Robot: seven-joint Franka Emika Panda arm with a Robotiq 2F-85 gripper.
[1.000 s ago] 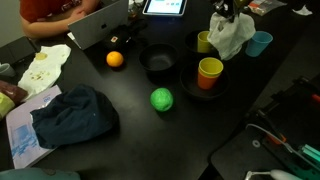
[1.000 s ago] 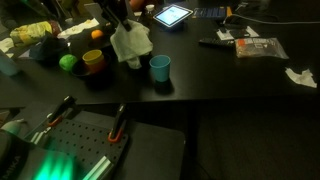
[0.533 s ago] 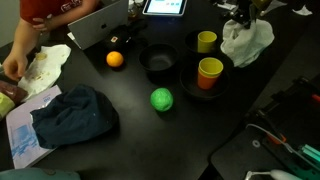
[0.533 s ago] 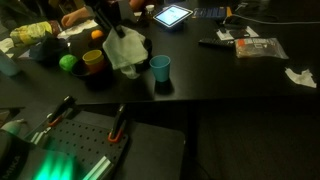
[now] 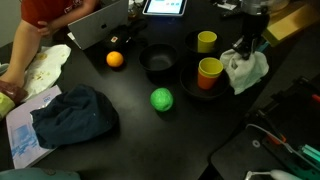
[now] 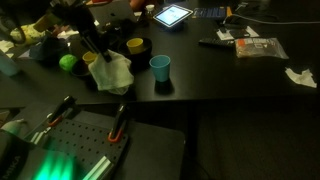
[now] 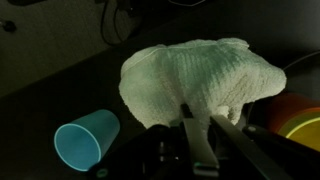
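Both fingers [image 7: 198, 145] are closed on the white cloth [image 5: 247, 72], which hangs just below them, right beside the orange cup [image 5: 210, 72]. Swing that way and you risk the trailing folds snagging the cup and tipping it over.

- Apart from the lettering on the robot's base, no text, label, brand or number is showing legibly in any view.
- The tablet [image 5: 165, 6] screen is glowing, its content too small to read.
- The paper sheet [image 5: 18, 138] is showing only blurred print.
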